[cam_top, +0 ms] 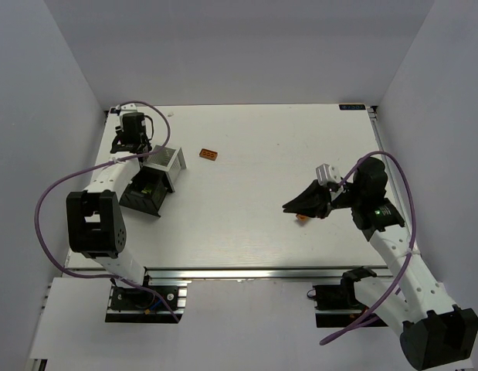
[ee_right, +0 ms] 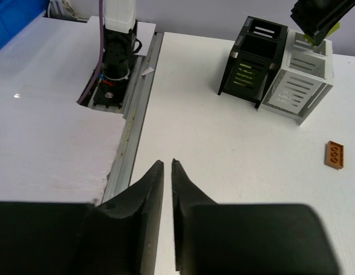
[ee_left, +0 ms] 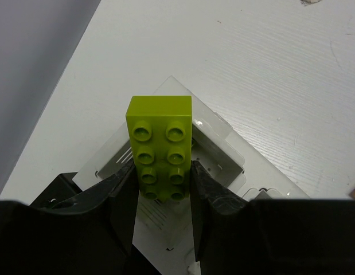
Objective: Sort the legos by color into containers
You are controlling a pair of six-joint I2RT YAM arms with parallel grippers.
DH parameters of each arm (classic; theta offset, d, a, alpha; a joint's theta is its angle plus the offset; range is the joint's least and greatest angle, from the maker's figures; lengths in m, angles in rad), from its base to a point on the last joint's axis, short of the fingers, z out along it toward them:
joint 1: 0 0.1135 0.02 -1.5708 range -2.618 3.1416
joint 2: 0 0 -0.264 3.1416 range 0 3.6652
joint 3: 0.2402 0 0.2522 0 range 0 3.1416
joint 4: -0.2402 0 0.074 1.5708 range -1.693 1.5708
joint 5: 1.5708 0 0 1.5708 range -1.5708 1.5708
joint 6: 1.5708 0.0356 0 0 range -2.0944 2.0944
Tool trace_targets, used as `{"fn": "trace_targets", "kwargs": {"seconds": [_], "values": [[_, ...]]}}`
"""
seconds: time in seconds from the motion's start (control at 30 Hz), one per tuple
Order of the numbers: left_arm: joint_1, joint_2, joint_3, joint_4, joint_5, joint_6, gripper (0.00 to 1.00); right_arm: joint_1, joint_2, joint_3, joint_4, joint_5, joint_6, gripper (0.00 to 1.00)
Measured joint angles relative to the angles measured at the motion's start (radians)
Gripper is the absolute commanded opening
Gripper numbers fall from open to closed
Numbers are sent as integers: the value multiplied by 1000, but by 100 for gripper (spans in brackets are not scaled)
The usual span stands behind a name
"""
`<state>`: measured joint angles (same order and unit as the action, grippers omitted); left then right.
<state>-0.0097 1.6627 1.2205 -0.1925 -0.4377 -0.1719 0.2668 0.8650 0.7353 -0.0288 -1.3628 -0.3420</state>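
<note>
My left gripper (ee_left: 163, 179) is shut on a lime 2x4 lego (ee_left: 161, 143) and holds it just above the white container (ee_left: 220, 150). In the top view this gripper (cam_top: 149, 159) hangs over the white container (cam_top: 169, 163), with the black container (cam_top: 145, 193) beside it. The right wrist view shows lime bricks inside the black container (ee_right: 250, 62), next to the white one (ee_right: 299, 86). One orange lego (cam_top: 208, 154) lies right of the white container. Another orange lego (cam_top: 302, 217) lies under my right gripper (cam_top: 289, 206), which is shut and empty (ee_right: 167, 163).
The aluminium rail (ee_right: 131, 132) and the left arm's base (ee_right: 115, 57) run along the table's near edge. White walls enclose the table on the left, back and right. The purple cable (cam_top: 49, 201) loops off the left arm.
</note>
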Motion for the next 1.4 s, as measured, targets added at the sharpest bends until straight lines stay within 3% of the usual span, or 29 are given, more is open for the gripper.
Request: {"fn": "trace_targets", "kwargs": {"seconds": [0.33,0.47,0.6,0.7,0.77,0.8,0.83,0.87,0.93,1.0,1.1,1.4], "values": [[2,-2,0,-47,1,-41,58,-23,35,2,-3,48,-7,33],[2,-17,0,-53,10,-49,67,-26,53,3,-27,82,-33,50],[2,-62,-3,-63,32,-67,68,-26,60,11,-69,142,-117,58],[2,-129,-27,-62,85,-95,59,-26,76,38,-168,180,-295,61],[2,-203,-65,-59,150,-121,43,-26,116,95,-317,210,-486,61],[4,-251,-92,-47,192,-137,29,-26,148,133,-401,232,-609,61],[5,-301,-126,-30,240,-150,26,-26,181,169,-484,258,-720,67],[6,-352,-161,-10,291,-164,26,-26,219,206,-575,289,-855,85],[7,-457,-236,40,401,-191,33,-26,277,234,-701,368,-1076,89],[7,-550,-306,101,501,-229,50,-27,312,216,-778,450,-1262,90],[6,-626,-379,186,621,-276,57,-27,341,168,-823,563,-1437,89],[6,-597,-415,236,837,-361,64,-29,594,267,-866,795,-1606,89]]}}
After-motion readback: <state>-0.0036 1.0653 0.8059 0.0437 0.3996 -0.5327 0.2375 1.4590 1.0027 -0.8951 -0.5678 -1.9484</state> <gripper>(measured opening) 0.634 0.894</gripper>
